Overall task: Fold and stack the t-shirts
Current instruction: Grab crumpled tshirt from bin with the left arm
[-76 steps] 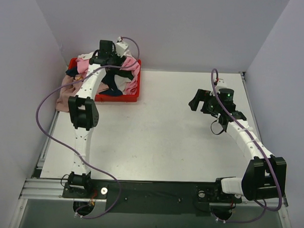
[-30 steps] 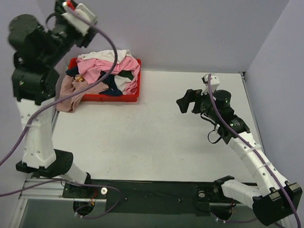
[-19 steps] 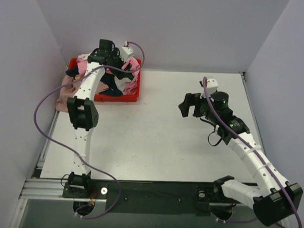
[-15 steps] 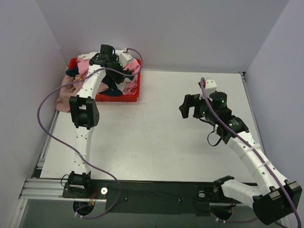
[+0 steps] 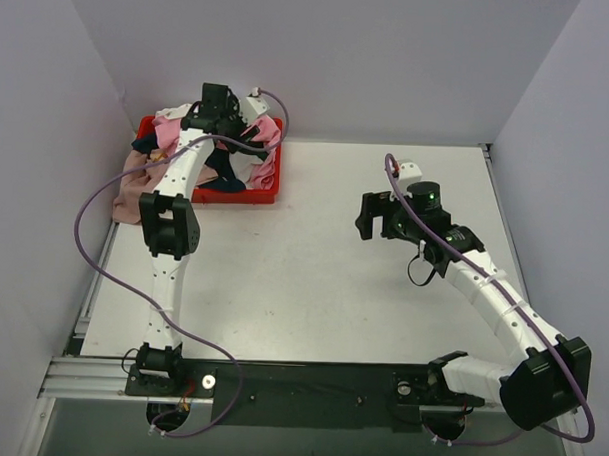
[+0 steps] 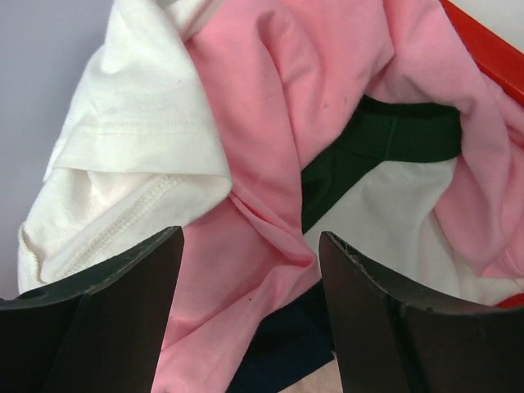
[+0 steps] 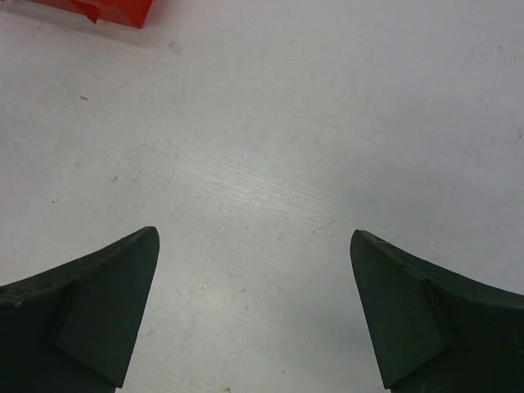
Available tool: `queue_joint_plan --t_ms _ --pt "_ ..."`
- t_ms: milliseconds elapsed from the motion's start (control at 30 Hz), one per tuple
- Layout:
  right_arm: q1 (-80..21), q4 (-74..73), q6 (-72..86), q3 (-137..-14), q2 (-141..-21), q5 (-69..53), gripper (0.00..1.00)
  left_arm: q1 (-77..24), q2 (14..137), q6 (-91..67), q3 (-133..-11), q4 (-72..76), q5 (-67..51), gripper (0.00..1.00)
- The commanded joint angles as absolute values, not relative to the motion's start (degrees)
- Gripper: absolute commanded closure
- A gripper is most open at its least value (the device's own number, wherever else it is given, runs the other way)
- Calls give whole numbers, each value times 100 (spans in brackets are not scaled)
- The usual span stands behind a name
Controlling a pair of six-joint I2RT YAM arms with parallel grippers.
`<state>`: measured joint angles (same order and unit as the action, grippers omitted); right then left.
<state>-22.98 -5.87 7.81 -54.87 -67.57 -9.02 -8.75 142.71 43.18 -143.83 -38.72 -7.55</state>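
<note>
A heap of t-shirts fills the red tray (image 5: 211,195) at the back left. The bright pink t-shirt (image 6: 270,106) lies on top, with a white one (image 6: 135,123), a dark green one (image 6: 385,139) and a navy one (image 6: 282,356) around it. A dusty mauve shirt (image 5: 134,187) hangs over the tray's left side. My left gripper (image 6: 250,315) is open just above the pink shirt, holding nothing; it also shows in the top view (image 5: 221,107). My right gripper (image 7: 254,307) is open and empty above bare table; it also shows in the top view (image 5: 367,215).
The red tray's corner (image 7: 115,12) shows at the top left of the right wrist view. Grey walls close in the table at the back and both sides. A purple cable loops from the left arm (image 5: 95,206).
The left arm swung up and away from the tray, then came back over the heap. The right gripper has moved left and slightly toward the table's middle.
</note>
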Motion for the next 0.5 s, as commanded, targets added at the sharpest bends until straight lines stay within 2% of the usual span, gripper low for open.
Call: queue_joint_plan --t_ms 0,200,233,267,333,433,467 --pt "-2329 -589 729 -5774 -6847 -984 4 -861 14177 4483 -14546 -4367 -1037 22" --pt "-2329 -606 756 -5739 -6829 -1011 4 -844 14282 4543 -14493 -4465 -941 23" --pt "-2320 -606 756 -5739 -6803 -1011 4 -835 14326 4544 -14511 -4439 -836 32" --pt "-2329 -606 747 -5713 -6777 -1002 4 -826 14352 4553 -14546 -4378 -757 62" --pt "-2320 -606 738 -5704 -6750 -984 4 -835 14414 4622 -14633 -4316 -467 78" --pt "-2320 -598 738 -5678 -6697 -967 4 -826 14397 4763 -14634 -4254 -317 90" --pt "-2320 -598 738 -5669 -6689 -967 4 -826 14388 4781 -14651 -4263 -325 100"
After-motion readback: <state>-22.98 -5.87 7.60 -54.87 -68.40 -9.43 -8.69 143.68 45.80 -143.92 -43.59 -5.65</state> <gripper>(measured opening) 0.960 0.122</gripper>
